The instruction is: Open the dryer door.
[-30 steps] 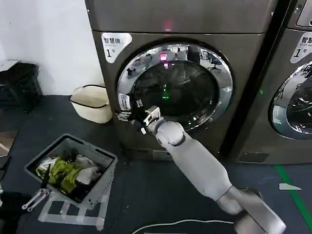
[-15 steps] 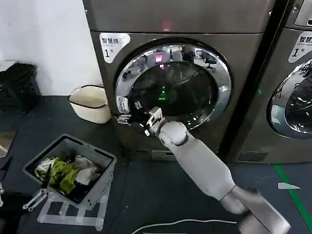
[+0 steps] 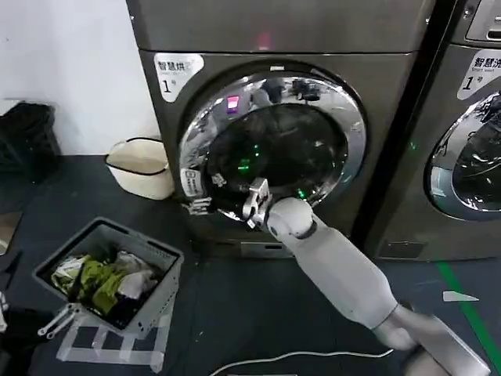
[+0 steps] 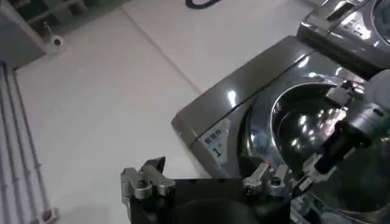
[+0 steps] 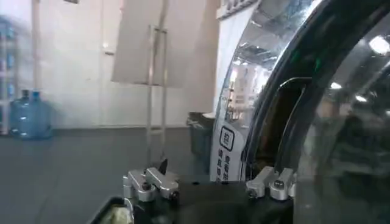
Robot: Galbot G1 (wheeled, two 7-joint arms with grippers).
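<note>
Dryer door (image 3: 274,149) shows a mirror-chrome ring around dark domed glass.

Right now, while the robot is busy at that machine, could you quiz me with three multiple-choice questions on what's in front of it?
1. Where is the right gripper?
A. At the lower-left edge of the dryer door
B. Over the laundry basket
C. On the neighbouring machine

2. What colour is the indicator light on the dryer's top panel?
A. Blue
B. Pink
C. Yellow

3. What state is the laundry basket in?
A. Empty
B. Tipped over
C. Upright, holding clothes

Answers:
1. A: the right gripper sits against the chrome ring of the dryer door, low on its left side; the left gripper hangs back from the dryer.
2. B: the indicator light glows pink.
3. C: the laundry basket stands on the floor with clothes inside.
</note>
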